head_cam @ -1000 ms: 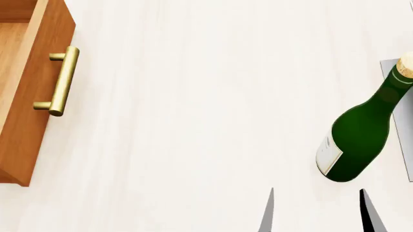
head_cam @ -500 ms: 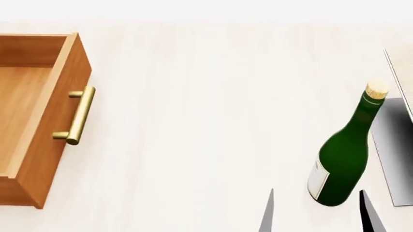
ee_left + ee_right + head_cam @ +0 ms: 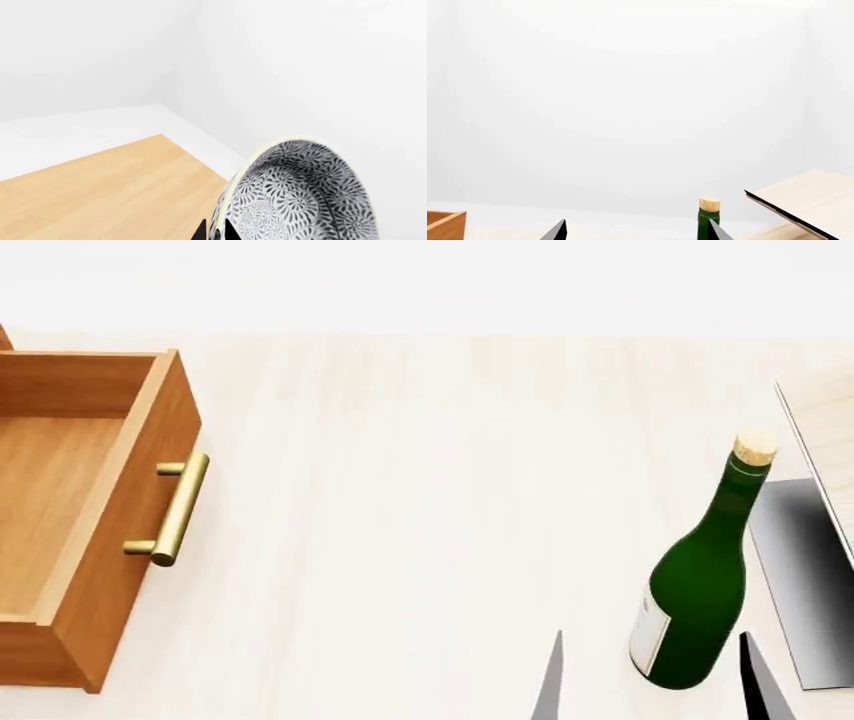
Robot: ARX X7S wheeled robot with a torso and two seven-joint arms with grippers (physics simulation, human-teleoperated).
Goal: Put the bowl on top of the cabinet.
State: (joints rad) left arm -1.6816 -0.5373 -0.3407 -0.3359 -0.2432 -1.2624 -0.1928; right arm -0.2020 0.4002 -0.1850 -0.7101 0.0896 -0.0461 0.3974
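Observation:
In the left wrist view the bowl (image 3: 300,195), white with a grey-blue pattern inside, is tilted on its side. My left gripper (image 3: 213,232) is shut on its rim, one finger inside and one outside. A warm-brown wooden surface (image 3: 113,195) lies under it, likely the cabinet top. The head view shows the cabinet's open drawer (image 3: 120,570) with its brass handle (image 3: 178,508) at the left; neither the bowl nor the left gripper shows there. My right gripper (image 3: 654,680) stands open at the front of the table, empty, with spread fingertips (image 3: 559,231).
A green corked bottle (image 3: 694,590) stands upright just beyond the right gripper, its cork (image 3: 709,203) just above the right-hand fingertip in the right wrist view. A pale slanted rack (image 3: 817,420) with a dark base (image 3: 801,570) is at the right edge. The white table (image 3: 427,490) spreads between drawer and bottle.
The head view has shifted: drawer and bottle sit lower in the picture and further towards its middle, and the table's far edge now shows. The right fingertips keep their place.

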